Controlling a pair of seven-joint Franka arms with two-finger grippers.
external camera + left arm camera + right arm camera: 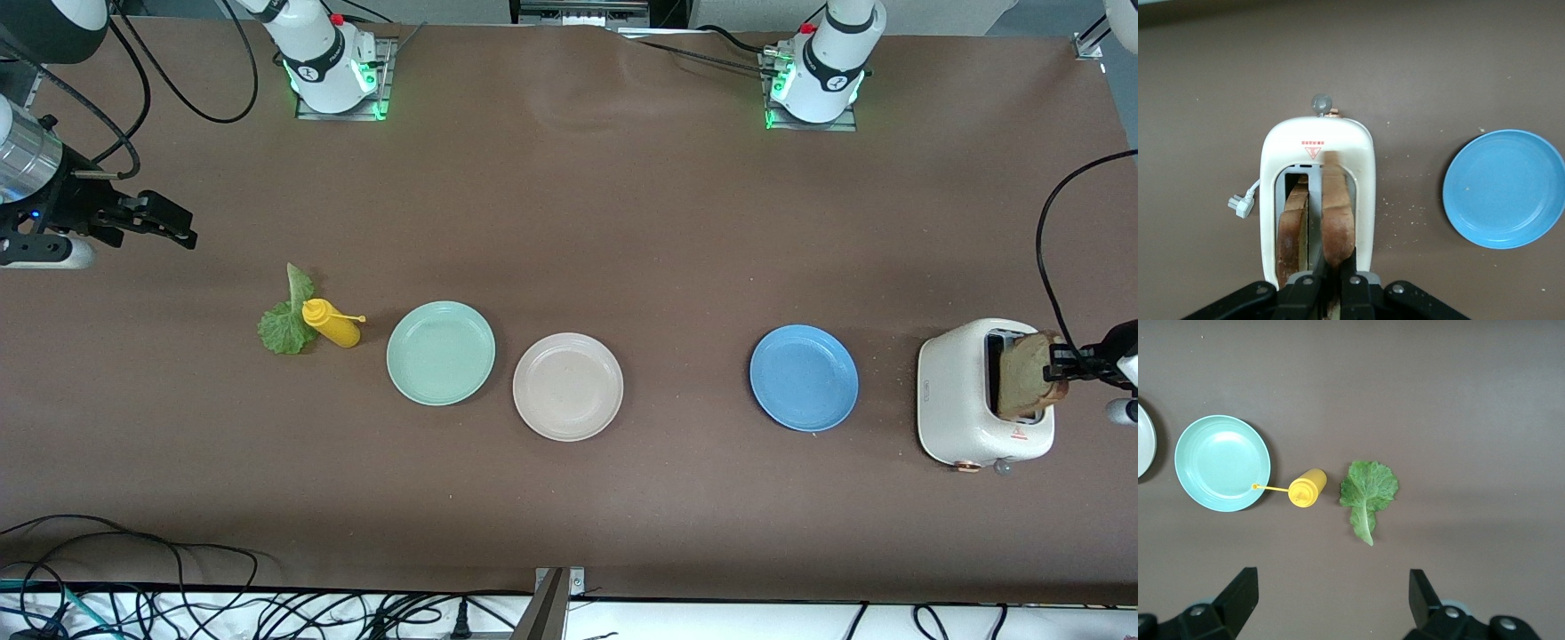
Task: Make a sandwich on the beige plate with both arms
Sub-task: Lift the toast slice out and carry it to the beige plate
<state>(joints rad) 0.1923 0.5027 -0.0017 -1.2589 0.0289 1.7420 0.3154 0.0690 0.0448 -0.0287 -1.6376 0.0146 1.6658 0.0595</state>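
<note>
On brown table (569,222): L gripper (1062,366) clamps bread slice (1022,378); R gripper (169,227) open.

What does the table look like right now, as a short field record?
left claw: shut on brown bread slice in white toaster
second slice: in other slot
right claw: open, over table beside green lettuce leaf, waiting
beige round plate: bare
yellow squeeze bottle: between lettuce and mint green plate
</note>
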